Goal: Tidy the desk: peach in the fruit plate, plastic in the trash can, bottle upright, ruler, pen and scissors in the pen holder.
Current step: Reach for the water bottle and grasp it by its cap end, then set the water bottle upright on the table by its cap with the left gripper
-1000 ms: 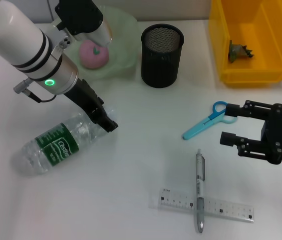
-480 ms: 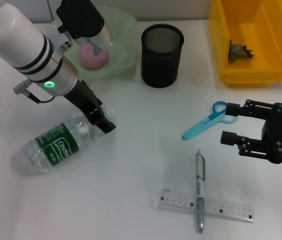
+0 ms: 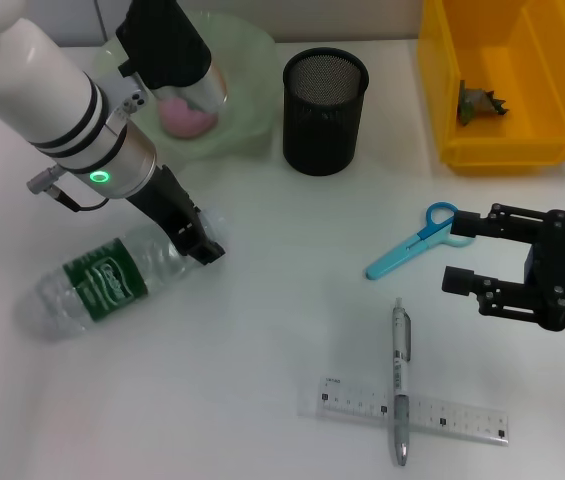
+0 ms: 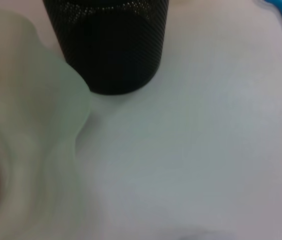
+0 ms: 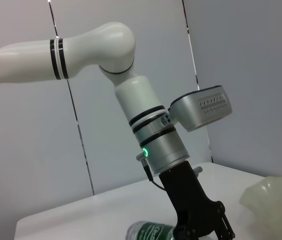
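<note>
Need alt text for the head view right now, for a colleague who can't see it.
The left gripper is at the neck of a bottle lying on its side. The right gripper hangs open beside blue scissors; a pen lies across a ruler.

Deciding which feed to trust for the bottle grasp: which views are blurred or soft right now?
Head view: soft in places; bottle and left gripper are blurred, the ruler is crisper. Left wrist view: out of focus close up, the plate is a soft smear, only the pen holder shows mesh texture. Right wrist view: reasonably sharp on the left arm.
</note>
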